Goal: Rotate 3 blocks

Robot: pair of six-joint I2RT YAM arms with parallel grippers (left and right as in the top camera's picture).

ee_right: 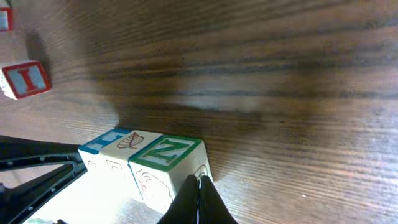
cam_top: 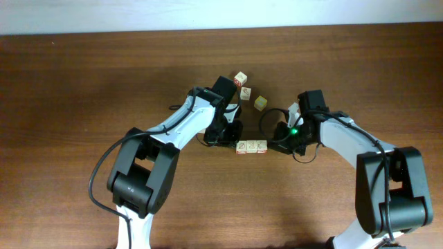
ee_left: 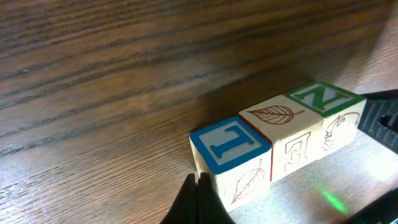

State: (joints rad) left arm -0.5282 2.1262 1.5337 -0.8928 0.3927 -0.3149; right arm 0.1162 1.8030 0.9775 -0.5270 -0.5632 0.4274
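At least seven blocks (cam_top: 251, 146) show: three touching in a row and at least four loose beyond them. The row's far sides count one blue letter, one leaf and one green letter. There are two arms (cam_top: 176, 128), two grippers, the left gripper (ee_left: 199, 190) and the right gripper (ee_right: 199, 190), and one table (cam_top: 69, 83).

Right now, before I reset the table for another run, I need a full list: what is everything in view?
Blocks in a row: three, pale wood with blue I, red-edged leaf and green N far sides, table centre, side by side.
Loose blocks: at least four, pale wood, one yellowish, beyond the row, apart from each other.
Table: one, brown wood, under everything.
Left pincer: one, black, shut, at the I end of the row.
Right pincer: one, black, shut, at the N end.
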